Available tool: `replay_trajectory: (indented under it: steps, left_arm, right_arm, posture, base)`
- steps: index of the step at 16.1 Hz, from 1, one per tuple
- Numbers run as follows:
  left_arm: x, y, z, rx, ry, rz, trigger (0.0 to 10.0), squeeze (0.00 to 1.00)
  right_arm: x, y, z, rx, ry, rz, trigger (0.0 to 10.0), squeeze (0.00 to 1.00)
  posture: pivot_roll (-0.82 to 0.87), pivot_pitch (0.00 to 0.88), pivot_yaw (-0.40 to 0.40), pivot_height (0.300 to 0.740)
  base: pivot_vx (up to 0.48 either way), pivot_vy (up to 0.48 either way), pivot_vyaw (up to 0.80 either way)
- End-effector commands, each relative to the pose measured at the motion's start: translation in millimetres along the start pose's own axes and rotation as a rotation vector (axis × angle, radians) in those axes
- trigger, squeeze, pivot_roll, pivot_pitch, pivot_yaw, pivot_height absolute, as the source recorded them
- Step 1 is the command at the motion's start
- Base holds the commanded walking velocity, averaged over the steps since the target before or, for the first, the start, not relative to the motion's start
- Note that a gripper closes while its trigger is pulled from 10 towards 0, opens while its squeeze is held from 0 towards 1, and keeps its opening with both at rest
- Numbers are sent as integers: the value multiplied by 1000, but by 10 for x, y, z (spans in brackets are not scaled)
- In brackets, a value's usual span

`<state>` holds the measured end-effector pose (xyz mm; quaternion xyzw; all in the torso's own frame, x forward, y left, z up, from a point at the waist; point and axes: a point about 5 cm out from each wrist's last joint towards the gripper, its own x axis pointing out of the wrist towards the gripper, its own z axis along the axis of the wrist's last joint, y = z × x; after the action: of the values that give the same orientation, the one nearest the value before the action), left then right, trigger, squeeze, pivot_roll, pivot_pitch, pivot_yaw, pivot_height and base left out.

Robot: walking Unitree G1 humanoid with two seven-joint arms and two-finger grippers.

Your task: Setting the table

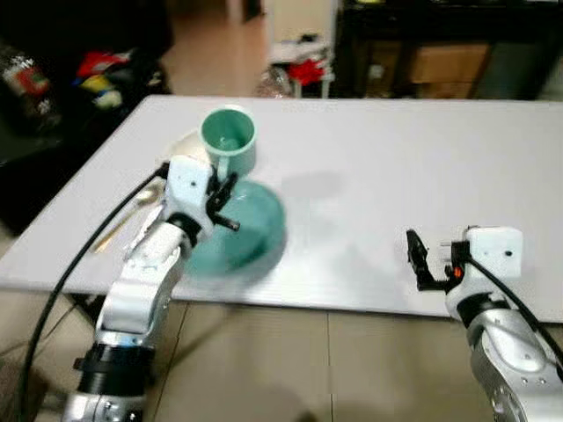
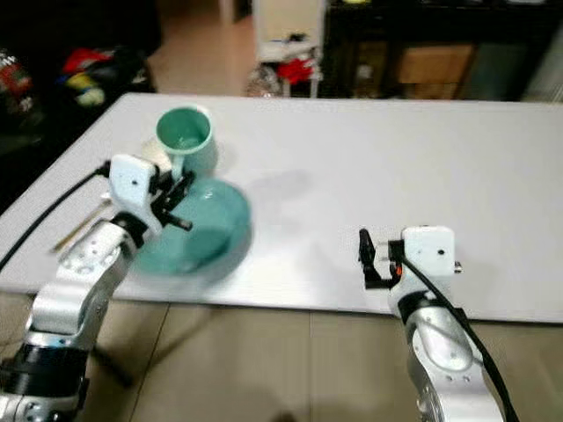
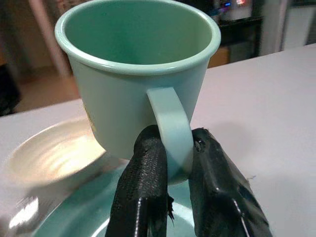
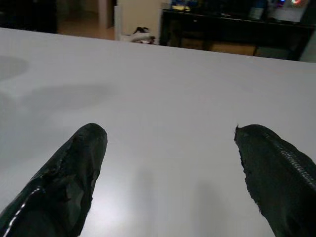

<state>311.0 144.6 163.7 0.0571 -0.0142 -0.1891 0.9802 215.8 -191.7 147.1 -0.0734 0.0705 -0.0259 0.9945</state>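
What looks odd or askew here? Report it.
The green mug hangs by its handle from the left gripper, above the teal plate rather than standing on the table. It looks empty, with no spill. The right gripper waits open.

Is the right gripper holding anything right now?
No, the right gripper is open, its fingers spread apart over the bare white table.
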Motion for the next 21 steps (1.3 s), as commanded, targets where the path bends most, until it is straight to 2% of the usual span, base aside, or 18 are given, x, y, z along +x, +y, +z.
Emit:
replay_trajectory:
  steps: [1, 15, 16, 17, 21]
  left_arm:
    - [27, -58, 60, 10, -27, -25, 10000, 0]
    - [34, -65, 57, 11, -28, -32, 10000, 0]
    - [236, -213, 23, 46, 46, -197, 10000, 0]
    - [309, -263, 15, 59, 79, -256, 10000, 0]
    - [246, -250, 13, 34, 56, -214, 10000, 0]
  right_arm:
    - [-10, -50, 33, -7, -16, -21, 10000, 0]
    - [-15, -49, 29, -5, -16, -19, 10000, 0]
    - [-103, -9, 69, 8, -11, 243, 10000, 0]
    - [-145, 10, 97, 13, -13, 346, 10000, 0]
    - [-168, 76, 72, 39, -8, 347, 10000, 0]
  posture:
    - [-48, 0, 54, 740]
    - [-49, 0, 55, 740]
    - [-57, 0, 64, 740]
    - [-64, 0, 70, 740]
    - [-59, 0, 67, 740]
  base:
    - [390, 0, 0]
    - [390, 0, 0]
    - [0, 0, 0]
    - [0, 0, 0]
    - [0, 0, 0]
